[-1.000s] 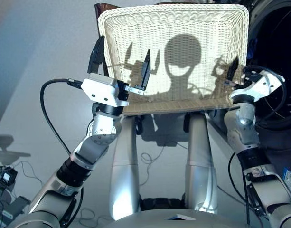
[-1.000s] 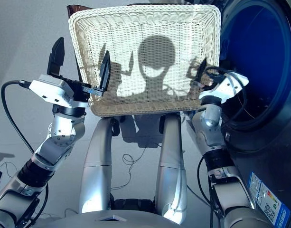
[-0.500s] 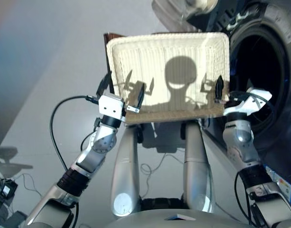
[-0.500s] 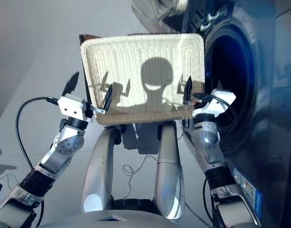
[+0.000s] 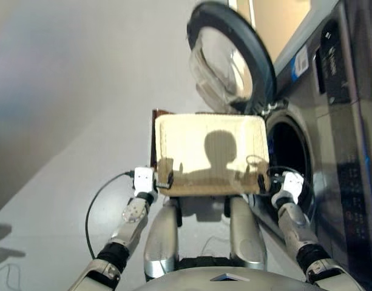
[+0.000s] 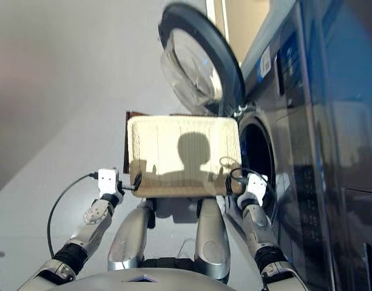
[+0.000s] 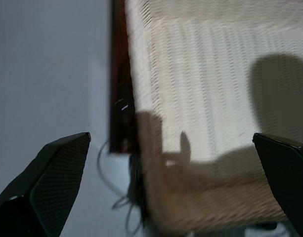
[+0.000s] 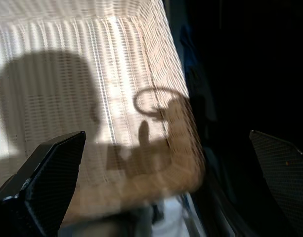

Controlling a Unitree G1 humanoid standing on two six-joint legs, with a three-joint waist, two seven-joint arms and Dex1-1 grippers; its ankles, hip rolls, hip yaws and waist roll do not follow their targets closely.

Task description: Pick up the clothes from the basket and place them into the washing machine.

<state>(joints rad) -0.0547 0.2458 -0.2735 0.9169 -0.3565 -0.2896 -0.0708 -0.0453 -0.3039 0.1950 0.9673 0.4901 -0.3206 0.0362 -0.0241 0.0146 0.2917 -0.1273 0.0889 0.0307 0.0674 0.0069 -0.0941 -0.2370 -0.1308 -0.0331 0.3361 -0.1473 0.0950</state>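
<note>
1. wicker basket (image 5: pixel 210 151) sits in front of the robot with no clothes in it, right next to the washing machine (image 5: pixel 331 139), whose glass door (image 5: pixel 231 57) is swung wide
2. left gripper (image 7: pixel 156 182) and right gripper (image 8: pixel 161 182) both spread wide, holding nothing, one at each near corner of the basket

Silver-grey metallic arms with black bands near the elbows, each ending in a white wrist block. A black cable (image 5: pixel 94 203) loops off the left wrist; another, probably also a cable, curls by the right wrist. Both wrist views show black fingers (image 7: pixel 47 185) with fine mesh texture.
</note>
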